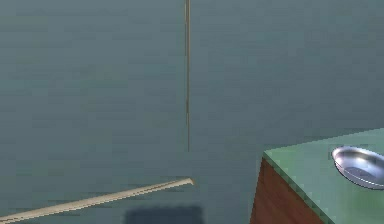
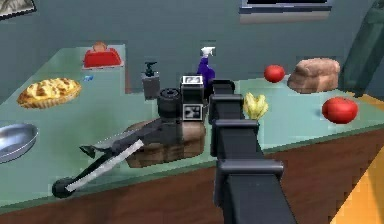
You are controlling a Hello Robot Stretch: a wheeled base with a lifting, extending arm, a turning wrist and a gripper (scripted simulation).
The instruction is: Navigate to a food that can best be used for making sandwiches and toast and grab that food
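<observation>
A brown loaf of bread lies on the green counter near its front edge. My arm rises from the arm side view's bottom edge, and the gripper's dark body sits at this loaf. The gripper points its two thin fingers toward the view's left, over the counter's front. It holds nothing. A second brown loaf lies farther out on the counter at the right.
The counter also carries a pie, a red toaster, a soap dispenser, a spray bottle, bananas, two tomatoes and a metal bowl. A blue-grey wall stands ahead.
</observation>
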